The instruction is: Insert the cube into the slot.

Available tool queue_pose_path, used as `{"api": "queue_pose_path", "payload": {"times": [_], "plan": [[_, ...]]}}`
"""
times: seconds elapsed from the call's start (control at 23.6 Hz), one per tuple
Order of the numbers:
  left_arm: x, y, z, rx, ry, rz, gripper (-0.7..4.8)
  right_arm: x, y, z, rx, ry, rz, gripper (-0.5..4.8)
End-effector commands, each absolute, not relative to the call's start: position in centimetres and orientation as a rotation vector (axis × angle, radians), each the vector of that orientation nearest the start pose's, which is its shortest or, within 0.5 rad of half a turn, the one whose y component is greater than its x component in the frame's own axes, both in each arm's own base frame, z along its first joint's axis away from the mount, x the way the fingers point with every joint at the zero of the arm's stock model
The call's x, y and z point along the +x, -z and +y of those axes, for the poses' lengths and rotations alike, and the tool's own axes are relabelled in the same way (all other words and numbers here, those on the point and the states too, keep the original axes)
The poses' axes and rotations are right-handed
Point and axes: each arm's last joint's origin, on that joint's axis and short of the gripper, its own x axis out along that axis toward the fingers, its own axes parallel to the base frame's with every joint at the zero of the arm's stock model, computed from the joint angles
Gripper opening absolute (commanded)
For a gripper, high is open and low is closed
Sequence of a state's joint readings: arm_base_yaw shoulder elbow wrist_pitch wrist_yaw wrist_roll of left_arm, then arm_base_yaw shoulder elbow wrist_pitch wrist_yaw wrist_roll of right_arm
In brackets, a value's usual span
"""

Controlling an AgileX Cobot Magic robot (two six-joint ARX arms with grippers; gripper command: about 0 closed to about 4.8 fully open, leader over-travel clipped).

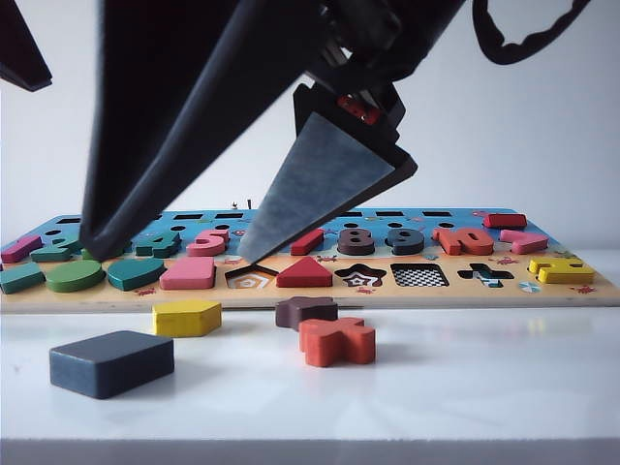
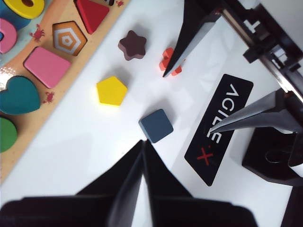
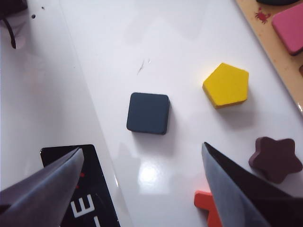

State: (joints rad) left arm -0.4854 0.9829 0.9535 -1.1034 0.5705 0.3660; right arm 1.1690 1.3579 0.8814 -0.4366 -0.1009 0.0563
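Black plate (image 2: 218, 128) on the table: white letters "AGILE" and a red "X".
Puzzle board (image 1: 455, 286): number pieces "8" (image 1: 356, 240) and "9" (image 1: 404, 239) readable.

The right claw (image 3: 142, 189) hangs above the desk (image 1: 465, 387) with its jaws spread wide, and the cube (image 3: 148, 113) lies flat on the desk just ahead of the gap between them. The pentagon block (image 3: 227, 85) and star block (image 3: 275, 158) lie beyond one finger, toward the board (image 1: 387, 291). The slot (image 1: 419, 275) sits in the board, well apart from the cube. The left claw (image 2: 142, 151) hangs high above the desk, its jaws together.
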Motion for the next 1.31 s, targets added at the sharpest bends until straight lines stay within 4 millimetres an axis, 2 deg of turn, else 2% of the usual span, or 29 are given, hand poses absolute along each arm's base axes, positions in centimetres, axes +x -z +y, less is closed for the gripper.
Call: {"api": "queue_pose_path", "payload": {"times": [0.04,0.68,0.8,0.93,1.31], "plan": [[13.3,-29.4,-8.8,0.227,1.161,0.987,0.17,9.8,-22.8,25.8,-0.431,-1.174,0.815,4.69],[13.1,-29.3,-8.7,0.215,1.171,1.016,0.17,10.2,-21.4,27.2,-0.405,-1.106,0.807,4.56],[13.1,-29.3,-8.7,0.214,1.171,1.016,0.17,10.2,-21.0,27.4,-0.415,-1.103,0.82,4.44],[13.1,-29.3,-8.7,0.214,1.171,1.017,0.17,10.4,-20.1,27.7,-0.434,-1.096,0.848,3.97],[13.1,-29.3,-8.7,0.215,1.17,1.017,0.17,10.5,-19.6,28.1,-0.435,-1.094,0.84,3.64]]}}
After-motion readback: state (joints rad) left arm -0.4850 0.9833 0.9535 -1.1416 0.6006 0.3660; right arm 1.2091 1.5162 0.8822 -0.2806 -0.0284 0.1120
